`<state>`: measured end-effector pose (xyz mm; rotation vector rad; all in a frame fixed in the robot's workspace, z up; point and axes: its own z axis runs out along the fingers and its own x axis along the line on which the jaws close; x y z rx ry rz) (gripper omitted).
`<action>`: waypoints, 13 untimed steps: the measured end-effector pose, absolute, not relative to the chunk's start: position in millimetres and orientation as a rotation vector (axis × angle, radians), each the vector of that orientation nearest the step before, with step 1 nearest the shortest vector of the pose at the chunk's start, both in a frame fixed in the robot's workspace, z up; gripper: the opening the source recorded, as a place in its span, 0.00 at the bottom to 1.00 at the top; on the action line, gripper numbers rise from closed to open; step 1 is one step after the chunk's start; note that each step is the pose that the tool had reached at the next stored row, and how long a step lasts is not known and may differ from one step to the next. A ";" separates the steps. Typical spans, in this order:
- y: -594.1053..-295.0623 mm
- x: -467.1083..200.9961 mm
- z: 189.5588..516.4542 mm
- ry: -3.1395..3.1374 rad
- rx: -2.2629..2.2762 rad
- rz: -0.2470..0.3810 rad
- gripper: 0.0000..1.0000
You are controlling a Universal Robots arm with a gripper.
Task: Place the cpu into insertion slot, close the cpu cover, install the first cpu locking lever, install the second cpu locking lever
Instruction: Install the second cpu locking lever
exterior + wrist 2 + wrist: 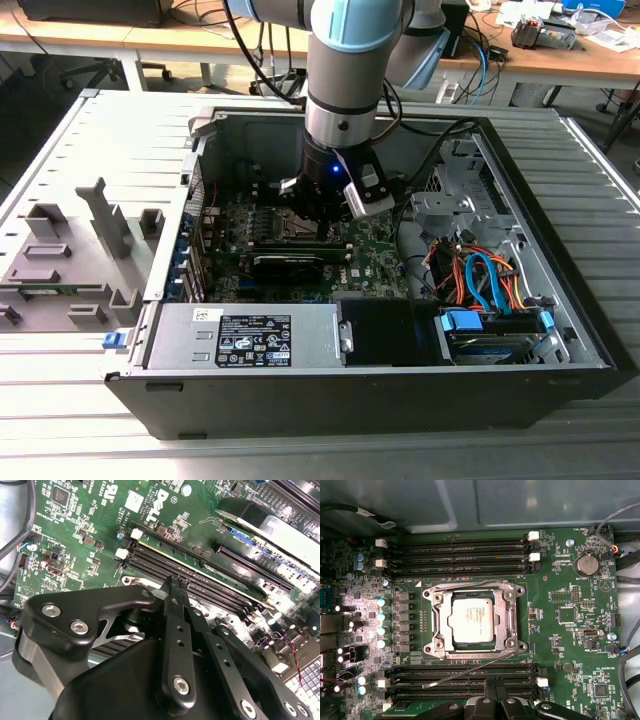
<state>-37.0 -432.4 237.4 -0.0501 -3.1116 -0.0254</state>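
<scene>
Fingers (175, 587) pressed together, empty, above cpu (472, 621) under cpu cover (506, 611).

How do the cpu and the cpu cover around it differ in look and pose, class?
In the first wrist view, the cpu is a solid pale grey square with faint print on top, while the cpu cover is a metal frame with a square window. The cpu sits in the middle, showing through that window; the cpu cover surrounds it on all sides. Both lie flat on the green board and share a metallic grey look.
</scene>
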 end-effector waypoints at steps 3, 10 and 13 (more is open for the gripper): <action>-432.4 -37.0 235.8 -3.112 -0.050 -0.025 0.11; -432.4 -37.0 233.0 -3.112 -0.050 -0.025 0.11; -432.4 -37.0 232.5 -3.112 -0.050 -0.025 0.11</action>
